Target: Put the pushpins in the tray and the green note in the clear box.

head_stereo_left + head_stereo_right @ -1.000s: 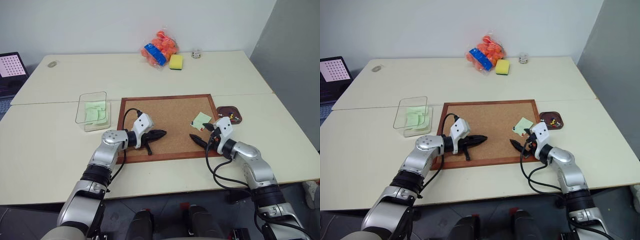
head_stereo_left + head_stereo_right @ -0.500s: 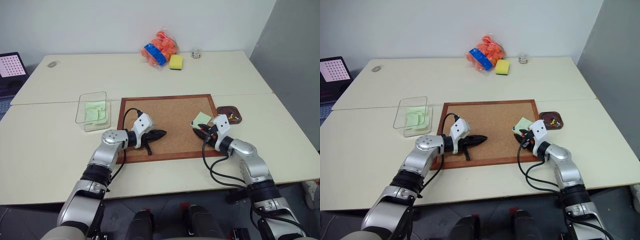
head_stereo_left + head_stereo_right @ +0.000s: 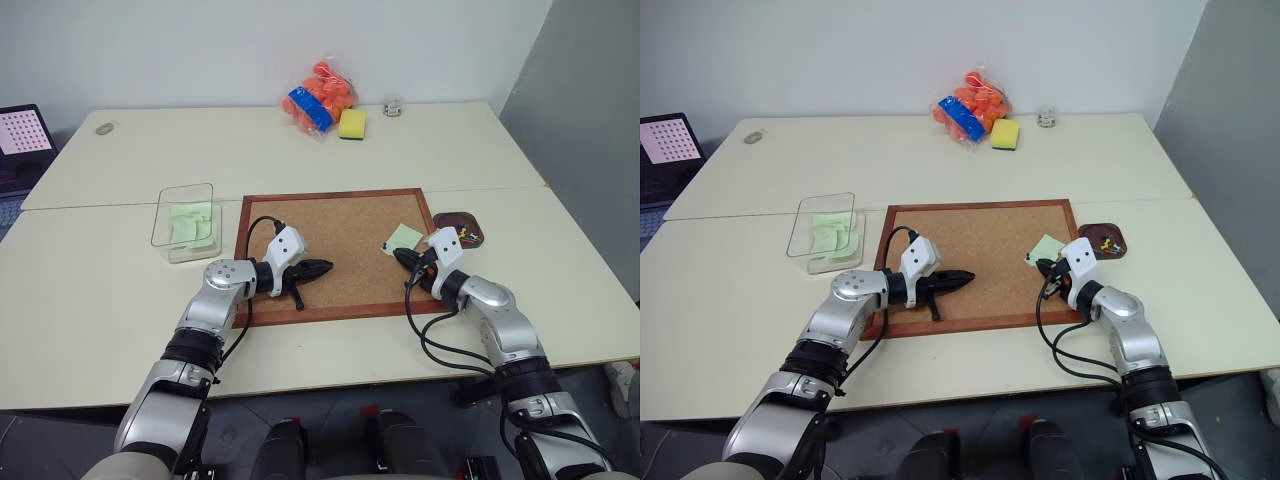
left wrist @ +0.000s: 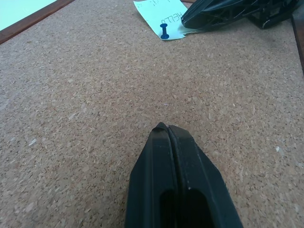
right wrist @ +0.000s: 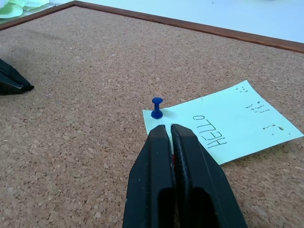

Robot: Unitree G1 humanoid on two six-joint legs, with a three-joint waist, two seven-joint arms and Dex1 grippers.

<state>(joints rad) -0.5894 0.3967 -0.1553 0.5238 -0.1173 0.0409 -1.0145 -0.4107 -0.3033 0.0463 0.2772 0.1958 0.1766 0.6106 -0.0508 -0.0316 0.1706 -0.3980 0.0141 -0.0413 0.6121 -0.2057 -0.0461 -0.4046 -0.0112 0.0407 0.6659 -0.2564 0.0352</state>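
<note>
Corkboard (image 3: 335, 240), mid-worktop (image 3: 120, 300). Clear box (image 3: 185, 220) left of it; tray (image 3: 462, 226) right. Green note (image 5: 223, 126) still pinned by blue pushpin (image 5: 156, 108). Right claw (image 5: 169, 130) newly snapped together, apparently empty, pin missed; left claw (image 4: 167, 130) together, idle.

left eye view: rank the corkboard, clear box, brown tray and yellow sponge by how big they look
1. corkboard, by far the largest
2. clear box
3. brown tray
4. yellow sponge, smallest as seen, though it sits farther back on the table, so its gap to the tray is unsure
</note>
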